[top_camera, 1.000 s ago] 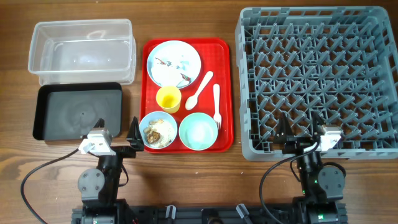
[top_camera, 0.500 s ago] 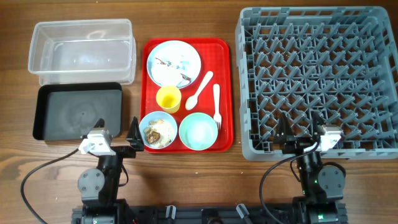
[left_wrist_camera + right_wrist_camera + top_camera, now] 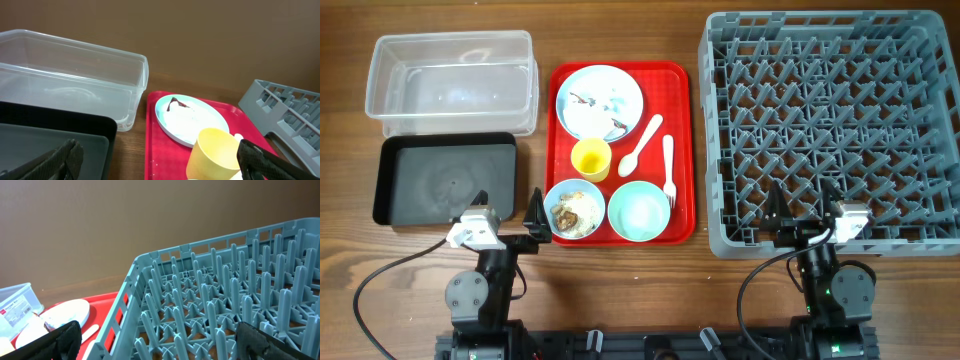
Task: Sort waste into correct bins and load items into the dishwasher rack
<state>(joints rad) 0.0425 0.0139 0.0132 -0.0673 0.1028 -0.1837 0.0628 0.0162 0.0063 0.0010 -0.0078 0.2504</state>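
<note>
While both spread, left gripper [image 3: 508, 210] beside red tray [image 3: 682, 120] corner, right gripper [image 3: 802, 208] over rack [image 3: 740, 240] front edge.

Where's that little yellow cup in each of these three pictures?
Overhead: yellow cup left of centre, just below the plate.
Left wrist: yellow cup bottom centre, before the plate.
Right wrist: yellow cup partly in view at the lower left edge.
Shared landmark: the plate, lower left in the right wrist view.

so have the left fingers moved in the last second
No, the left fingers sit in the same spot, by the red tray's near-left corner.
</note>
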